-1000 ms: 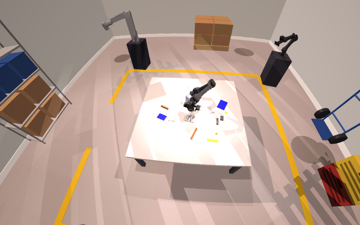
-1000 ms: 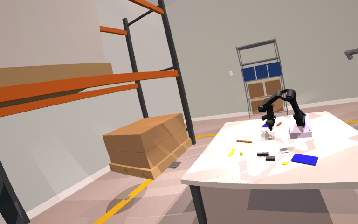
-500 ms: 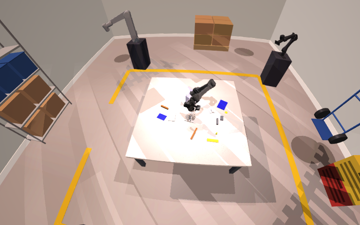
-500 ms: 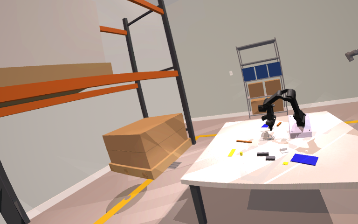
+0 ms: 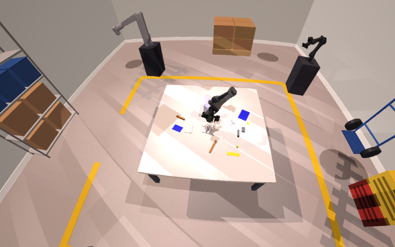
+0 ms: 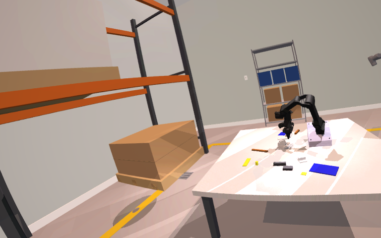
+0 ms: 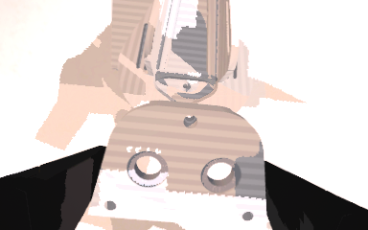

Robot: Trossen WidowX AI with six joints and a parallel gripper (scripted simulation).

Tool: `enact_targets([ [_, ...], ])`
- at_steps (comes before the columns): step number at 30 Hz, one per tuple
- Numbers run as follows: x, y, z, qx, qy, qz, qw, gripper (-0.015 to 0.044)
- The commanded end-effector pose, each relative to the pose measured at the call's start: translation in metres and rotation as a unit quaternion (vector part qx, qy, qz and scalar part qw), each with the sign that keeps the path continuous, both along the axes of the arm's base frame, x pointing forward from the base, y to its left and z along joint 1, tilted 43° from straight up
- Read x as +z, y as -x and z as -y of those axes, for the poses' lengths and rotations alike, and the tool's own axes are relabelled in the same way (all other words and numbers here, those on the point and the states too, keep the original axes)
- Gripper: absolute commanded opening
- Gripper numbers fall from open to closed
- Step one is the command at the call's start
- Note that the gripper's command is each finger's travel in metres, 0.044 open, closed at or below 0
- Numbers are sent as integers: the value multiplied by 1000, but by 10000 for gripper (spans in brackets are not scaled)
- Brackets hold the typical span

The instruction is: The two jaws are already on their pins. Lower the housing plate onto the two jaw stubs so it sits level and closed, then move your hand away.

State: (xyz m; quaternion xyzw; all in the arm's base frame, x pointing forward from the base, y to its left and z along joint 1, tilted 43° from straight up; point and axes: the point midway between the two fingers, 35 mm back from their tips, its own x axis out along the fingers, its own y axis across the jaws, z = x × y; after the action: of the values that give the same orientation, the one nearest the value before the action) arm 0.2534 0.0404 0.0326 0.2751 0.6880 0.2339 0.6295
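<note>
My gripper [image 5: 211,121] [image 6: 288,136] is shut on the housing plate [image 7: 184,144], with one black finger at each side edge. The pale plate has two large round holes, a small hole near its rounded far end and two small holes near its near edge. A pale grey assembly [image 5: 208,129] [image 6: 283,145] stands on the table below my fingers. Its long channelled body [image 7: 188,43] shows just beyond the plate's rounded end in the wrist view. The jaw stubs and pins cannot be made out. Glare hides whether the plate touches the stubs or sits level.
On the table [image 5: 174,165] [image 6: 219,182] lie a large blue plate [image 5: 244,115] [image 6: 324,169], a small blue plate [image 5: 177,128], two orange bars [image 5: 213,146] [image 5: 180,117], dark blocks [image 5: 238,133] [image 5: 243,129], a yellow bar [image 5: 233,154] and a small white part [image 6: 301,159].
</note>
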Motion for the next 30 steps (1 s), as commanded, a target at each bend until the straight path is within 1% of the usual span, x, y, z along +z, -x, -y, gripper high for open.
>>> enact_targets([
  [1, 0, 1, -1, -3, -2, -3, 1000, 351],
  [30, -33, 2, -32, -3, -2, -3, 1000, 351],
])
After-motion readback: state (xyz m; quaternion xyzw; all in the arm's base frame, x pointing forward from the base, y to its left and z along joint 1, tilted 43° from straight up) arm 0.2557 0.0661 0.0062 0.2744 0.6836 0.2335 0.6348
